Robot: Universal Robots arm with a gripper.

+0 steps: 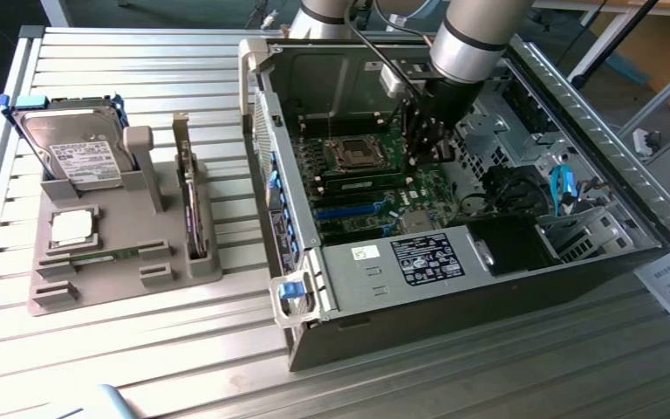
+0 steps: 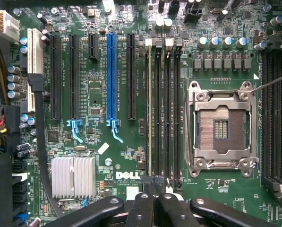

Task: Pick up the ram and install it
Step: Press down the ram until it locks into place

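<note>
The tool (image 2: 155,197) is closed, fingertips pressed together with no visible gap. It is positioned inside the open computer case (image 1: 256,96), low over the motherboard (image 2: 98,94).

The ram (image 2: 149,113) stands on edge in the memory slot directly ahead of the fingertips. This is the outermost slot of the four-slot bank, on the side away from the processor socket (image 2: 220,128). The thin green-gold top edge of the ram faces the wrist camera. Its long axis runs straight away from the tool, parallel to the three empty black slots (image 2: 166,113) beside it.

The near end of the ram lies just in front of the closed fingertips, slightly off their centre line. Contact cannot be confirmed.

Judgement: the ram is in its slot and the tool grips nothing.

A further green strip (image 1: 108,255) lies in the grey holder (image 1: 50,301) on the desk (image 1: 137,367), well apart from the tool.
</note>
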